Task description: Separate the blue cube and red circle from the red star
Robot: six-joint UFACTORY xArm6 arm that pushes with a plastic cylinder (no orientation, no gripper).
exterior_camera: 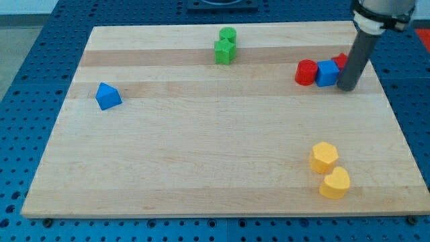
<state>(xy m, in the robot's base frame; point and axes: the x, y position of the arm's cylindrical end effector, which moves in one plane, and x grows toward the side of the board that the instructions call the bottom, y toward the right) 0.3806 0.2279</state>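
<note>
The red circle (pixel 306 72) and the blue cube (pixel 327 73) sit side by side, touching, near the view's upper right of the wooden board (pixel 201 154). The red star (pixel 340 61) is just behind and right of the blue cube, mostly hidden by my rod. My tip (pixel 349 87) rests on the board right next to the blue cube's right side, in front of the red star.
A green star (pixel 224 52) with a green cylinder (pixel 228 35) behind it stands at the top middle. A blue triangular block (pixel 107 96) lies at the left. A yellow hexagon (pixel 324 156) and a yellow heart (pixel 335 183) lie at the lower right.
</note>
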